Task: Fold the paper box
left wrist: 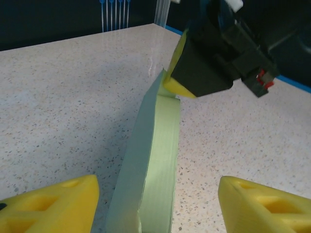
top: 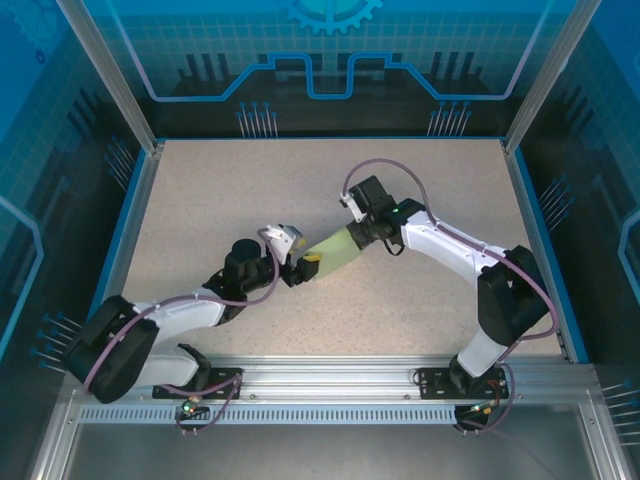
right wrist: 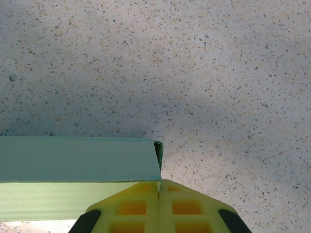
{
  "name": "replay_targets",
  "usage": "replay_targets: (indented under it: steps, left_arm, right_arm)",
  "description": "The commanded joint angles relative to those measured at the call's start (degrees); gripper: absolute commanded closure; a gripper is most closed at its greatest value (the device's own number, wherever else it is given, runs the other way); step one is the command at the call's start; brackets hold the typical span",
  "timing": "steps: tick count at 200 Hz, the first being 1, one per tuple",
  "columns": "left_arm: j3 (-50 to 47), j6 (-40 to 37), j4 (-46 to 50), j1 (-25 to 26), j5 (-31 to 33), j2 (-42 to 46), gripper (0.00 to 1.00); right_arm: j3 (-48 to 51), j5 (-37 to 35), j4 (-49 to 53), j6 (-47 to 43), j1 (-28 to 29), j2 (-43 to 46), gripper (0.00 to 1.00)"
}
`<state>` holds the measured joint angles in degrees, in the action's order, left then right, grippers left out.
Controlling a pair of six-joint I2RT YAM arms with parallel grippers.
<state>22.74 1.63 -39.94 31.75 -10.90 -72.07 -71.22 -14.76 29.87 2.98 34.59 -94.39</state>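
The paper box [top: 335,255] is near the middle of the speckled bench [top: 200,200], a pale green, flat rectangular packet running from 8 o'clock to 2 o'clock in the top view. In the left wrist view it is turned on edge rather than lying flat. Whether its lower edge is touching the bench cannot be told.

The right end effector [top: 358,243] is reaching in from 3 o'clock and meeting the box at its 2 o'clock end. In the right wrist view its yellow fingers [right wrist: 131,208] are pressing together, with the corner of the green card caught at the seam between them. It is clamping the box.

The left end effector [top: 300,269] is coming in from 8 o'clock at the opposite end of the box. In its own view the two yellow fingertips [left wrist: 53,206] are standing well apart at 7 and 5 o'clock. The box is rising between them toward 12 o'clock, and neither fingertip is touching the card.

On the back wall at 12 o'clock, a pale blue gear graphic [top: 330,12] is showing above a circuit-style outline.
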Motion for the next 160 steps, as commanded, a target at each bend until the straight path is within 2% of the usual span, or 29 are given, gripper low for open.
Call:
replay_targets:
  steps: [1, 21, 52, 80, 100, 128, 160]
  left_arm:
    - [0.54, 4.89, 9.96, 1.05, 4.35, 5.23, 0.35]
    - [3.84, 4.8, 20.9, 2.68, 8.67, 8.16, 0.36]
    - [8.19, 4.48, 31.49, 3.22, 10.23, 8.73, 0.46]
    - [10.74, 2.65, 35.57, 3.17, 10.9, 6.95, 0.55]
    - [12.35, 1.92, 37.62, 3.15, 10.52, 5.58, 0.58]
    - [13.11, 1.0, 38.21, 3.2, 9.99, 4.33, 0.61]
    - [13.64, 0.48, 38.2, 3.15, 10.46, 3.87, 0.71]
  right_arm:
    - [0.64, -1.43, 1.95, 1.5, 1.25, 0.57, 0.95]
    - [0.64, -1.45, 1.82, 1.55, 1.36, 0.31, 0.95]
    - [0.56, -1.33, 1.6, 1.41, 1.45, 0.0, 0.95]
    - [0.56, -1.4, 1.54, 1.26, 1.45, -0.01, 0.95]
    - [0.56, -1.49, 1.65, 1.28, 1.45, 0.17, 0.95]
    - [0.73, -1.61, 1.66, 1.29, 1.45, 0.37, 0.95]
    - [0.73, -1.45, 1.7, 1.3, 1.6, 0.3, 0.95]
